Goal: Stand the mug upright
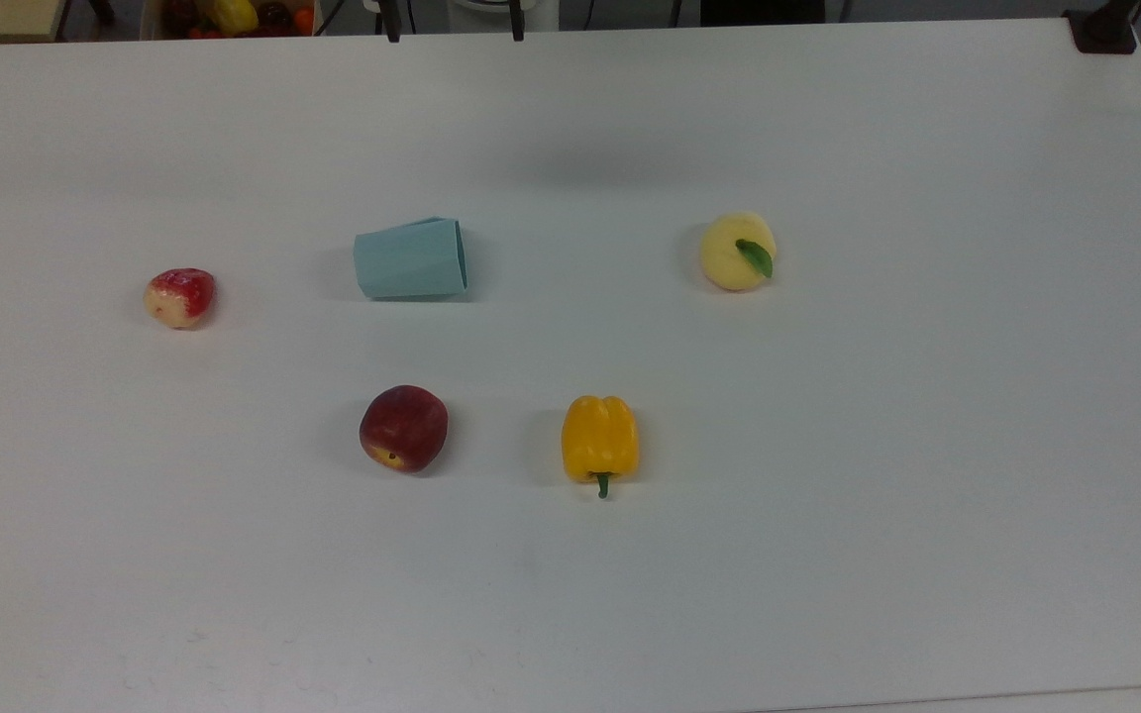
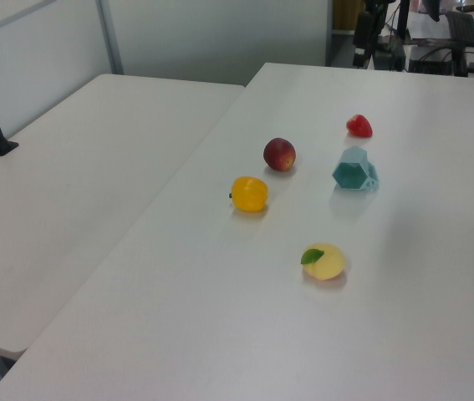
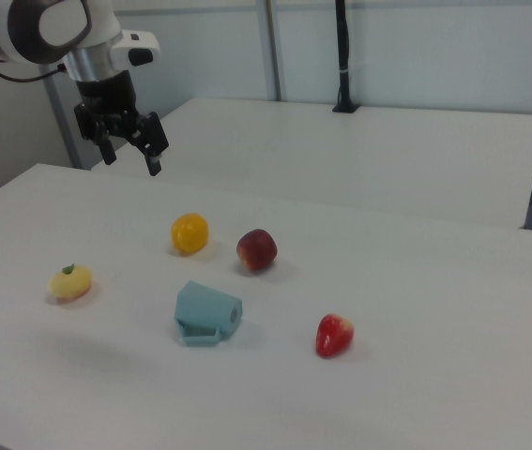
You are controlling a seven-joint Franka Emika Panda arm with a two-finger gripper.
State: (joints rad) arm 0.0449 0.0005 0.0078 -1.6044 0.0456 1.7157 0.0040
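The pale blue-teal faceted mug (image 1: 410,258) lies on its side on the white table (image 1: 828,495), wide rim toward the top view's right. Its hexagonal mouth faces the camera in the left view, mug (image 2: 354,170). In the right view the mug (image 3: 207,314) shows a small handle resting against the tabletop. My gripper (image 3: 131,159) hangs open and empty well above the table at the right view's upper left, far from the mug, with its dark fingers (image 3: 156,157) pointing down.
Around the mug lie a strawberry (image 1: 179,296), a red peach (image 1: 403,428), a yellow bell pepper (image 1: 599,438) and a pale yellow fruit with a green leaf (image 1: 738,251). A second white table (image 2: 78,184) adjoins. A black post (image 3: 342,56) stands on it.
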